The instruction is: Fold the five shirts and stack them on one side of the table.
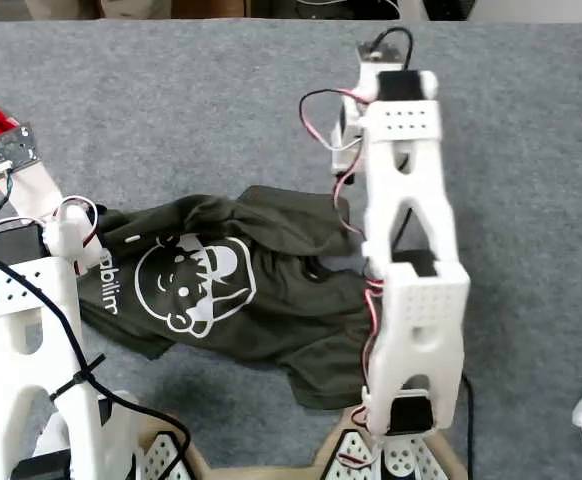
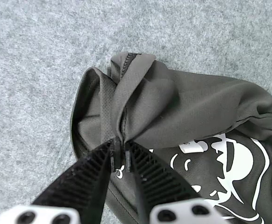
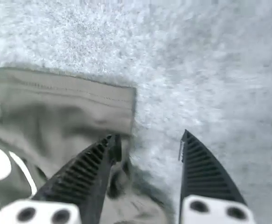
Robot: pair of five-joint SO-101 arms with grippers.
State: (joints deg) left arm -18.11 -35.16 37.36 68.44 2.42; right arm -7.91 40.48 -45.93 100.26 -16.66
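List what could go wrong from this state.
1. Left gripper pinches a narrow bunched fold of the shirt at the tips; a pull may slip it free.
2. Right gripper is open, one finger over the hem, the other over bare table; closing may miss the cloth.
3. The shirt lies crumpled, so folds may come out uneven.

You get soft, even light from above across the grey table (image 1: 171, 90). Shadows are faint and lie close: a thin one along the edge of the dark shirt (image 1: 281, 305), a darker patch beneath the right gripper (image 3: 149, 136). The white arm (image 1: 411, 200) looks bright, without harsh glare.
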